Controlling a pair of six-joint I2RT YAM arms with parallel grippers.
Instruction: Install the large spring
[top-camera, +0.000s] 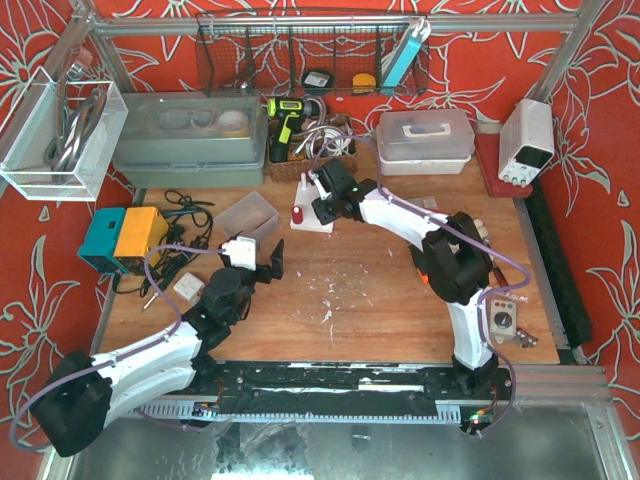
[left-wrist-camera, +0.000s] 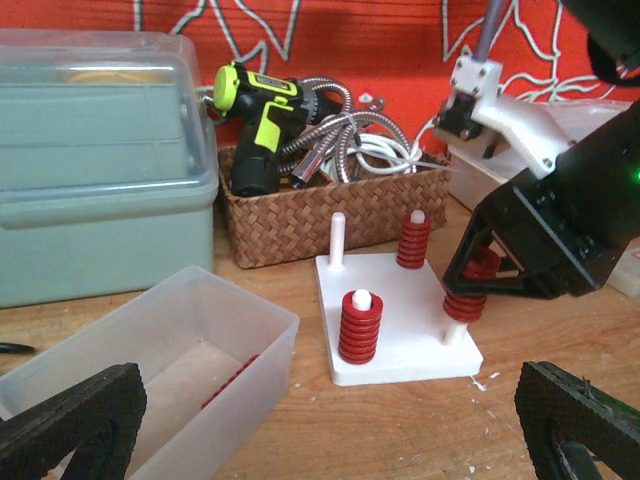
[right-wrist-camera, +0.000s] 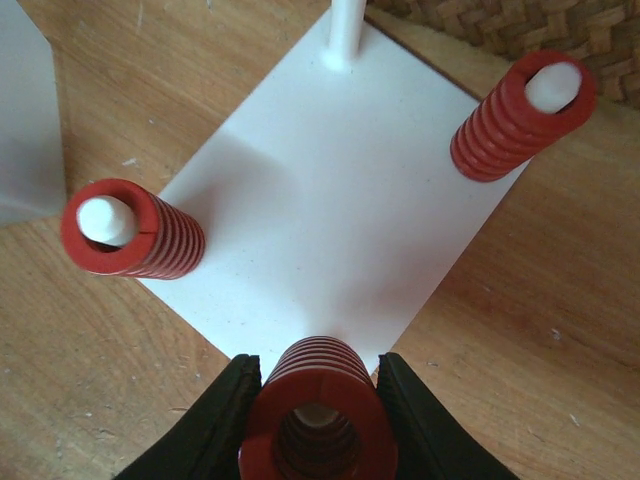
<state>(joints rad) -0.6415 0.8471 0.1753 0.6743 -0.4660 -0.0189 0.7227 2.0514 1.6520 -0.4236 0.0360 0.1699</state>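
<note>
**Spring over its peg, not yet down**

Spring (right-wrist-camera: 316, 365) is clamped in the right pincer (right-wrist-camera: 318, 392), with one finger on each side. It stands upright at the near corner of the white plate (right-wrist-camera: 330, 200), which sits by the far edge of the bench (right-wrist-camera: 520, 330).

From the left wrist, a bit of white peg (left-wrist-camera: 455, 333) shows under the spring, so I think it is only part way on. Peg and spring line up, so the next push should go straight down.

The left pincer (left-wrist-camera: 325, 425) is wide apart, holds nothing and is well away. The right arm is the one for this job.

The right pincer's black body hides the spring's top from the side. From above, the hole is dark, so I cannot tell how far in the peg reaches.
</note>
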